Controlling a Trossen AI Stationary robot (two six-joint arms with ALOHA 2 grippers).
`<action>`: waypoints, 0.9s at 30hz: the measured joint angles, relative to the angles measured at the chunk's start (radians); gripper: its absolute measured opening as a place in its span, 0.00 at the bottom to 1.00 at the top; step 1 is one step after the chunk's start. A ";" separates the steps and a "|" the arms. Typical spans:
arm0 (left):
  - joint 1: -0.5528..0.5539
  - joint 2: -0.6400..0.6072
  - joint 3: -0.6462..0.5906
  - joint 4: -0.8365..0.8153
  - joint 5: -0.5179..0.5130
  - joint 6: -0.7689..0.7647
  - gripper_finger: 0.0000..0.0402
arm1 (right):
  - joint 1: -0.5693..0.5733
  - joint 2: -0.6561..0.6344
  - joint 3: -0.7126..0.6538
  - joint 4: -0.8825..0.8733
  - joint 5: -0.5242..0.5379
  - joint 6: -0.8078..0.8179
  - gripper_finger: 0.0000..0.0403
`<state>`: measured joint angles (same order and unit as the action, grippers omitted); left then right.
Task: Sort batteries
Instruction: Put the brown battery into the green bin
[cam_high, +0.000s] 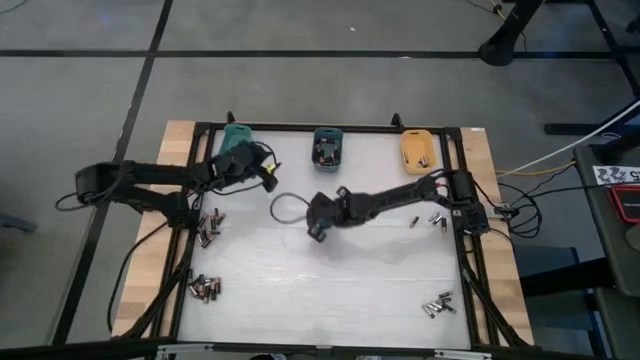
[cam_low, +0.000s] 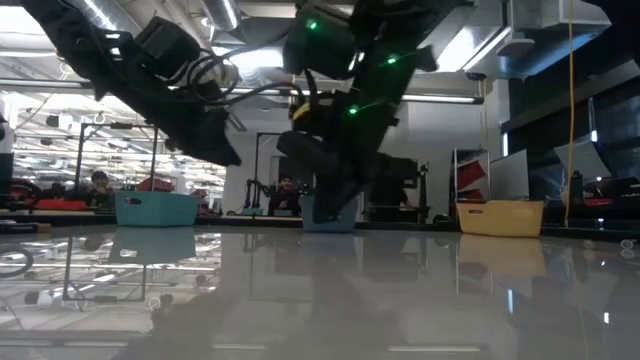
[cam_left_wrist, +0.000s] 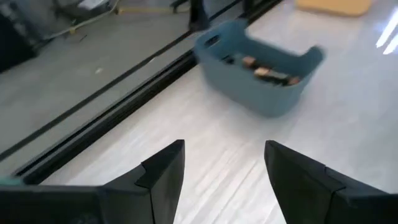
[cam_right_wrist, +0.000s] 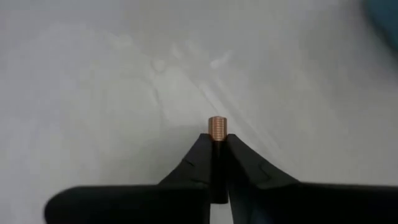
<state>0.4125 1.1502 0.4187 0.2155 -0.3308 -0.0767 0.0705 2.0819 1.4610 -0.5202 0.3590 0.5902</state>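
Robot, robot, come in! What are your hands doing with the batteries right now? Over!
Right gripper shut on a battery, mid-table. Left gripper open, empty, near the blue bin. Path looks clear.

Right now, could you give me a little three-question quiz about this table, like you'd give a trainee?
1. True or false: the right tool is shut on a battery.
2. Which bin shows ahead of the left tool in its wrist view? A) orange bin B) blue bin C) none
3. Fill in: the left tool's fingers stand ____.

Key:
1. True; a copper-ended cell is pinched between its fingers.
2. B; it has batteries inside.
3. Open, with nothing between them.
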 joint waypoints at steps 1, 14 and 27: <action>0.014 -0.020 0.000 -0.031 0.000 -0.003 0.52 | -0.014 0.000 0.007 0.016 -0.015 -0.031 0.05; 0.186 -0.215 -0.119 -0.004 0.099 -0.096 0.52 | -0.321 -0.014 0.087 0.405 -0.519 -0.440 0.04; 0.152 -0.200 -0.250 0.456 0.676 0.138 0.52 | -0.405 -0.014 0.092 0.609 -1.010 -0.461 0.05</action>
<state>0.5646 0.9501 0.1686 0.6713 0.3454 0.0616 -0.3346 2.0682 1.5532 0.0884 -0.6509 0.1287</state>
